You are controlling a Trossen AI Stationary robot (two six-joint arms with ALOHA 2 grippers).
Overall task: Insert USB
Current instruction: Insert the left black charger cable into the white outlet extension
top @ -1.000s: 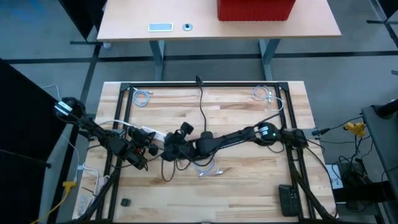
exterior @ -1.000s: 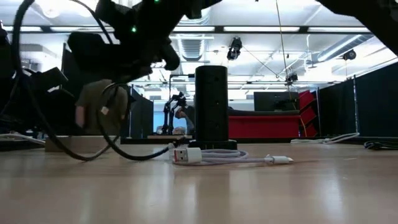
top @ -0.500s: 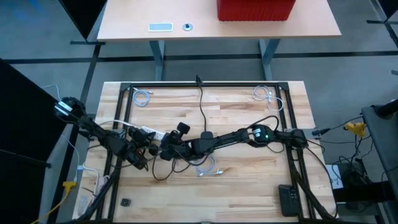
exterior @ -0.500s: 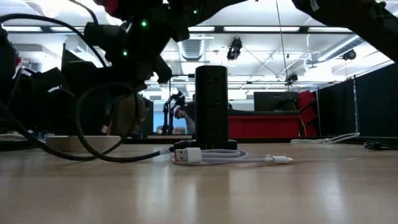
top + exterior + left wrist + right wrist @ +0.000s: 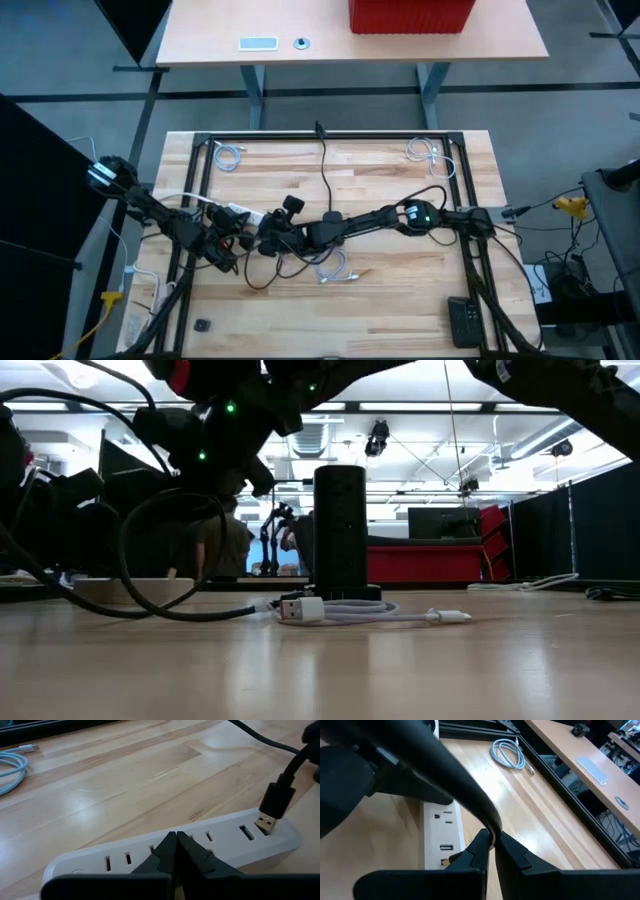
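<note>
A white power strip (image 5: 210, 840) lies on the wooden table left of centre (image 5: 236, 213). My left gripper (image 5: 175, 839) is shut above the strip's middle (image 5: 224, 243). My right gripper (image 5: 490, 838) reaches in from the table's right side (image 5: 264, 238) and is shut on a black USB cable (image 5: 445, 780). The cable's black plug (image 5: 276, 799) stands tilted, with its metal tip (image 5: 266, 823) at a USB port near the strip's end. The slack cable loops on the table (image 5: 262, 272). My left gripper has its shut fingertips (image 5: 167, 845) over the top face of the power strip, about its middle, coming from above. Whether they press on it cannot be told. My right gripper pinches the black cable (image 5: 487, 822) between its two fingers, which lie across the cable. The plug end lies beyond the hold, mostly hidden here by a finger.
A pale USB cable (image 5: 350, 610) lies coiled near the table's middle (image 5: 335, 268). A black tower socket (image 5: 340, 525) stands near the middle too. Small cable coils (image 5: 228, 155) (image 5: 425, 151) lie in the far corners, a remote (image 5: 462, 320) near the right front.
My right gripper has moved a little lower, carrying the black cable. The cable's slack loop has spread out toward the near left of the table. In the last half second the scene has hardly changed.
</note>
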